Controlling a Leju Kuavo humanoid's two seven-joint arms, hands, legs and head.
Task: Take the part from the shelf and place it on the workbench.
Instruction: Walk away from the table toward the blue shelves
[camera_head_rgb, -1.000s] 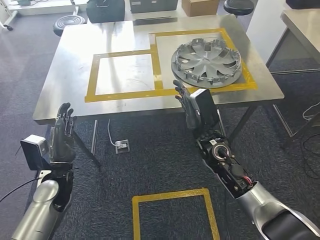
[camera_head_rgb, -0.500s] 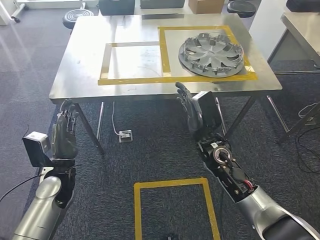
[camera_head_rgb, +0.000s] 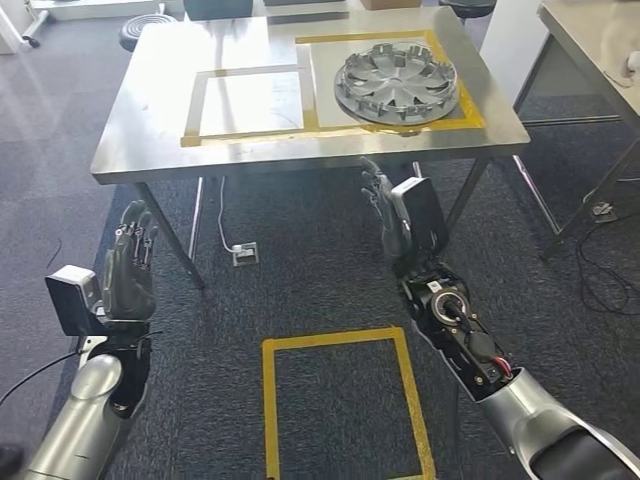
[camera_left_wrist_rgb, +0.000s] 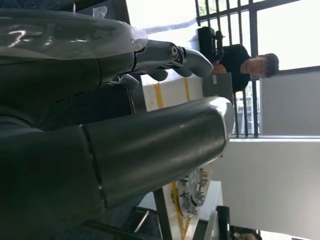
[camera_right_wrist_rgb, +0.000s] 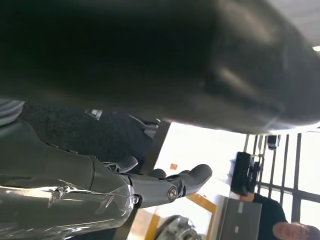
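Observation:
A grey wheel cover (camera_head_rgb: 398, 83) lies flat on the steel workbench (camera_head_rgb: 151, 130), inside the right one of two yellow-taped squares. In the left wrist view the wheel cover (camera_left_wrist_rgb: 192, 189) shows small past the thumb. My right hand (camera_head_rgb: 385, 215) hangs in front of the bench's near edge, below it, fingers apart and holding nothing. My left hand (camera_head_rgb: 130, 268) is raised at the lower left, well short of the bench, fingers spread and empty. The left hand (camera_left_wrist_rgb: 113, 125) and the right hand (camera_right_wrist_rgb: 151, 185) also appear close up in their wrist views, both holding nothing.
A yellow-taped square (camera_head_rgb: 340, 400) marks the dark carpet between my arms. A second steel table (camera_head_rgb: 596, 40) stands at the right, with cables (camera_head_rgb: 604, 270) on the floor near it. A floor socket box (camera_head_rgb: 245, 252) lies under the bench. A person (camera_left_wrist_rgb: 245, 62) stands beyond the bench.
The whole view has shifted: the workbench with the wheel cover lies farther off and higher in the picture, so the camera has moved back. Both hands keep their pose, empty.

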